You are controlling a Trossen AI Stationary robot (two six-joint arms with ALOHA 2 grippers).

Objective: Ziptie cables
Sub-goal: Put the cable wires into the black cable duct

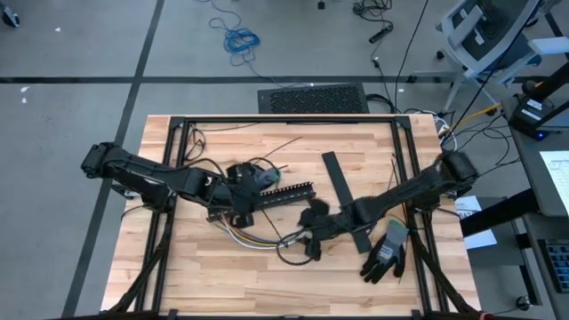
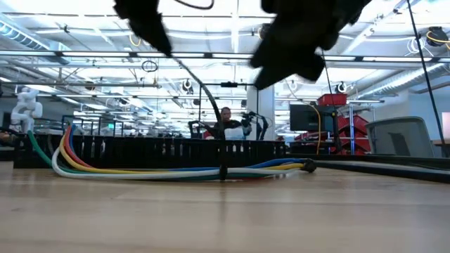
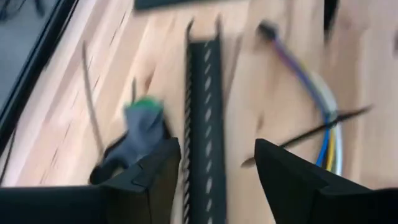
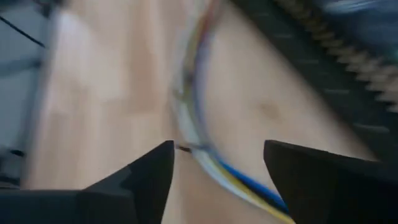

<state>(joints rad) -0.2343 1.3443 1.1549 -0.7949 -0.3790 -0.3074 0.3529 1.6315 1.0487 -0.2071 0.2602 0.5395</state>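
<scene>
The cables [image 1: 258, 236] are a loose bundle of white, yellow, green and blue wires lying in a curve on the wooden table, just in front of the black slotted duct [image 1: 283, 191]. A black ziptie [image 2: 223, 169] circles the cables [image 2: 176, 169], and its tail rises up from them. My left gripper [image 1: 249, 194] hovers open over the duct [image 3: 205, 124], with the cables [image 3: 326, 124] off to one side. Above the cables [image 4: 199, 124], my right gripper [image 1: 311, 227] is open too, with nothing between its fingers.
A grey glove with a green cuff [image 3: 140, 130] lies beside the duct. Another glove [image 1: 387, 253] lies near the right front. A flat black strip [image 1: 342, 197] lies slanted at the middle. A black frame [image 1: 284, 120] borders the table. People and benches show far behind.
</scene>
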